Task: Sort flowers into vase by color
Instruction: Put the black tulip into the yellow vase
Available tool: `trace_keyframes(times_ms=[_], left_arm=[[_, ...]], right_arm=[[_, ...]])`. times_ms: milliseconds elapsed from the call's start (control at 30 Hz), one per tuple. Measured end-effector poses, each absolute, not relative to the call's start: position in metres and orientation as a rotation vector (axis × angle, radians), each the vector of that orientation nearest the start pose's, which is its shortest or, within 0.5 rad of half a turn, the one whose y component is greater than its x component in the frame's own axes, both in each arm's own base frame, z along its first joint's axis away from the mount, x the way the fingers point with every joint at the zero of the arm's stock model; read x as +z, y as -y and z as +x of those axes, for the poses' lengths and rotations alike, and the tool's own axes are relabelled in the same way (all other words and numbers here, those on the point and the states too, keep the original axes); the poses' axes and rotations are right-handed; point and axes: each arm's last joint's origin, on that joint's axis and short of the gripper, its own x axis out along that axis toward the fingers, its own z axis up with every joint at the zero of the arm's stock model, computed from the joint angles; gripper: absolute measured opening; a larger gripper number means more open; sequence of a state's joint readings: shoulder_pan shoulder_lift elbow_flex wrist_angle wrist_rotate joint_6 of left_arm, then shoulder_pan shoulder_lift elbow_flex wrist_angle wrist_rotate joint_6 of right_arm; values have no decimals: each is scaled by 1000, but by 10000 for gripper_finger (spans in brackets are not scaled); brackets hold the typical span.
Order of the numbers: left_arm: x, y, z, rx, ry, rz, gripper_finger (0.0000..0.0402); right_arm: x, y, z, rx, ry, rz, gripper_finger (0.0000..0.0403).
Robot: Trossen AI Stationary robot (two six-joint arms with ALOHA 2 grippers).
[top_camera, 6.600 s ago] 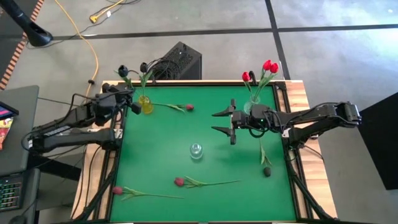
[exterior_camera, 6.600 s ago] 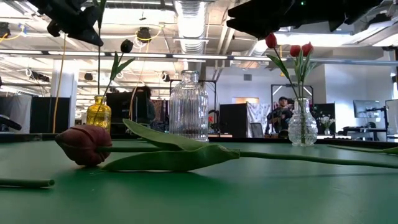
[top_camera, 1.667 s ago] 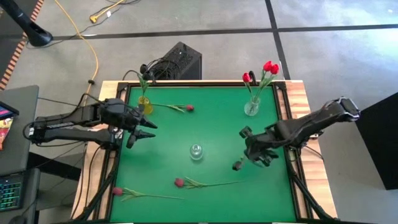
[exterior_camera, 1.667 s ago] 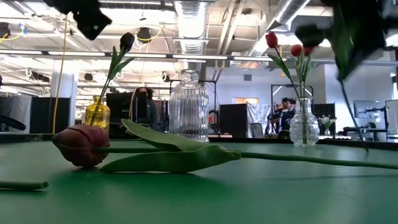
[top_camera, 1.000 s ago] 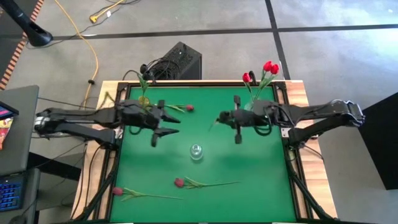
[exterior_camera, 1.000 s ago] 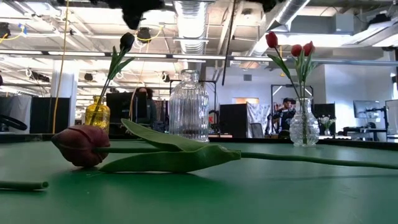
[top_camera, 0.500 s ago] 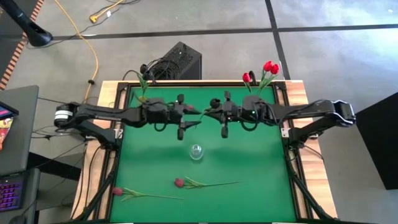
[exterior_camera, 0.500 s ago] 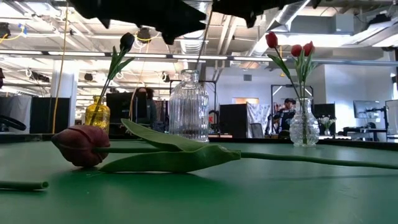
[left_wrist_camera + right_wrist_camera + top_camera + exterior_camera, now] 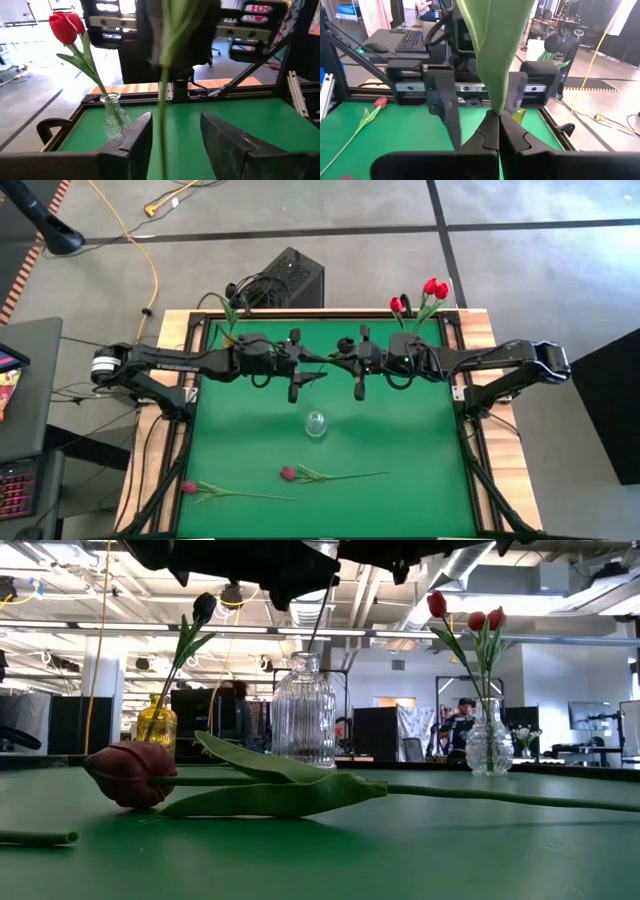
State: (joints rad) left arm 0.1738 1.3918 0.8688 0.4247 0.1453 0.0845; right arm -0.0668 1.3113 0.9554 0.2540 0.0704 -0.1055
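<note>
Two grippers meeting nose to nose above the far middle of the green table (image 9: 250, 440). Right gripper (image 9: 360, 368) pressed together on a flower stem (image 9: 495, 60), fingertips (image 9: 487, 131) closed tight around the base of its broad green leaf; bud black, cut off beyond the right wrist picture's edge. Left gripper (image 9: 296, 372) partly open, fingers (image 9: 137, 137) standing either side of that same stem (image 9: 163, 125) without touching it; stem blurred and close in the left wrist view, its top lost against the right arm's dark body.

From above, the held flower partly visible: its black head beside the right gripper, and a thin green sliver (image 9: 330, 360) between the two gripper heads. From table height, both grippers reduced to black shapes cut off at the top edge, a single thin stem (image 9: 318, 632) hanging below them.

Ribbed clear vase (image 9: 316, 423) empty, near the table's middle, just in front of the grippers. Yellow vase (image 9: 158, 720) at the far left corner holding a near-black tulip (image 9: 204, 608); from above mostly hidden under the left arm. Clear vase (image 9: 488, 745) at the far right corner holding red tulips (image 9: 433, 286).

Crimson tulip (image 9: 289, 473) lying on the near part of the table, stem pointing right; another crimson tulip (image 9: 188, 488) lying at the near left edge.
</note>
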Motion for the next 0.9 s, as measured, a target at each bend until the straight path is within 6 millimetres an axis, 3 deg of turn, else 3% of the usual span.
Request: trace_keyframes(times_ms=[467,700,900], left_arm=[[283,-54,306,38,-104,55,9],[283,-58,305,47,-100,32,2],[294,-61,298,54,-61,52,1]], right_arm=[[319,24,298,-115,-116,-103,30],[319,23,298,-97,-113,-102,85],[324,27,292,-106,-108,-108,172]])
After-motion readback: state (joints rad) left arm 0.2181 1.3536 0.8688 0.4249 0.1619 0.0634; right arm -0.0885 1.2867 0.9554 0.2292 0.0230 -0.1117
